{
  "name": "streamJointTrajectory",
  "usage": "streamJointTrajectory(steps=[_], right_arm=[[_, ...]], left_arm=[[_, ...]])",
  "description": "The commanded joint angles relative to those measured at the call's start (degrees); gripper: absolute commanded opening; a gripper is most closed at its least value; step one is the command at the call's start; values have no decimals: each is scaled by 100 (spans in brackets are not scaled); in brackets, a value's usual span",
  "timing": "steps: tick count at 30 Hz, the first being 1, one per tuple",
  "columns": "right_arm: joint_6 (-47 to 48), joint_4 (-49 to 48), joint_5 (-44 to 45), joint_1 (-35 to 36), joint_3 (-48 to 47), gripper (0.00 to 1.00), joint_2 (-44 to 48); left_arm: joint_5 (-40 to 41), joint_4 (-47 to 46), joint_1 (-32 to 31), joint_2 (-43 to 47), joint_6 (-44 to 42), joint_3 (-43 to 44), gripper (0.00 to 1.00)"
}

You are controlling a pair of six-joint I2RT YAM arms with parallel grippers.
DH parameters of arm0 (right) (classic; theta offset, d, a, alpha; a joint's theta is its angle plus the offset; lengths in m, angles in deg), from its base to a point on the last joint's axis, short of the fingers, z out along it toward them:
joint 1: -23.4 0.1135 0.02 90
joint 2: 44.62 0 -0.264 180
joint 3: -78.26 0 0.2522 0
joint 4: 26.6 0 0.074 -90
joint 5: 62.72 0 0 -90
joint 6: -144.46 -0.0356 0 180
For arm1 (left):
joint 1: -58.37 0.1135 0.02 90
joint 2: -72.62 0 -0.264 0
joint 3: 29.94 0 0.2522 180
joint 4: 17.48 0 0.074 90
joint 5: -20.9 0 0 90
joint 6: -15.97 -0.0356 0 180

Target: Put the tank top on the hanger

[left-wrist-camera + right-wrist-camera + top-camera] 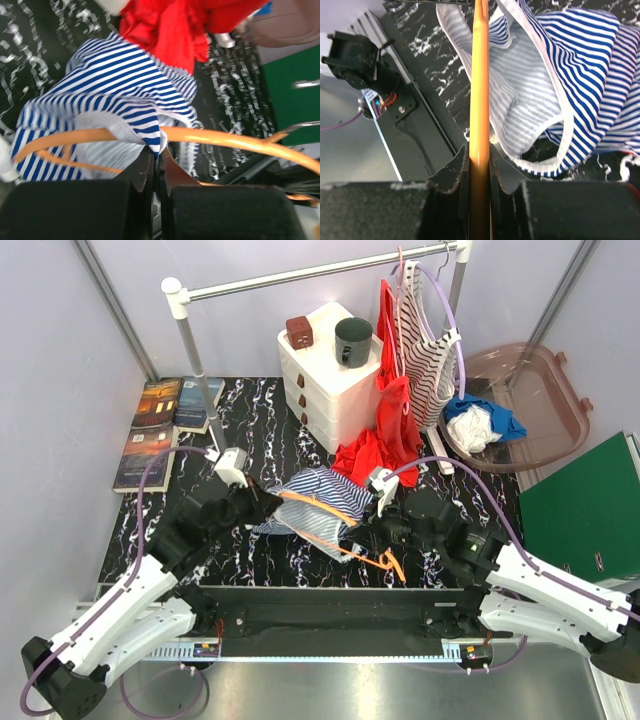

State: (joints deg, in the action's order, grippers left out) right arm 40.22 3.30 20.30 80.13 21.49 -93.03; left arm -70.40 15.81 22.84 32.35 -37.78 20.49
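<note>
Your left gripper [156, 151] has its fingers pressed together, seemingly pinching an edge of the soft navy-and-white striped tank top [318, 492]. Your right gripper [480, 150] clamps the thin orange plastic hanger [480, 75]. The top lies bunched on the black marbled table [250, 420] between both grippers, one hanger arm passing under its cloth.

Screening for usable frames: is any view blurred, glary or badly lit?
Top external: sharp and evenly lit, no harsh shadows. Left wrist: partly soft, the tank top stripes clear, the background blurred. Right wrist: crisp on the cloth, with a pale highlight along the hanger; the near fingers are dark.
</note>
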Motion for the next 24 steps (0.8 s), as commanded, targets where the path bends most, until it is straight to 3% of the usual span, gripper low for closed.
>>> streamJointTrajectory(steps=[1, 4, 6, 7, 8, 11, 19, 24], right_arm=[[-149, -1455, -49, 22, 134, 0, 103], [-167, -1561, 56, 22, 309, 0, 103], [-193, -1737, 92, 40, 363, 0, 173], [-202, -1737, 118, 31, 406, 0, 199], [-219, -1728, 127, 22, 424, 0, 269], [-237, -1641, 145, 31, 433, 0, 375], [-123, -1421, -92, 22, 214, 0, 104], [61, -1193, -504, -56, -6, 0, -29]], left_arm=[[-573, -528, 20, -165, -136, 420, 0], [-704, -801, 20, -148, -162, 307, 0], [-757, -881, 28, -121, -188, 192, 14], [-749, -855, 28, -104, -206, 166, 28], [-714, -680, 28, -69, -250, 166, 64], [-451, -241, 20, 168, -407, 183, 99], [42, 919, 20, 985, -1128, 561, 99], [-352, 921, 20, 1302, -1901, 701, 98]])
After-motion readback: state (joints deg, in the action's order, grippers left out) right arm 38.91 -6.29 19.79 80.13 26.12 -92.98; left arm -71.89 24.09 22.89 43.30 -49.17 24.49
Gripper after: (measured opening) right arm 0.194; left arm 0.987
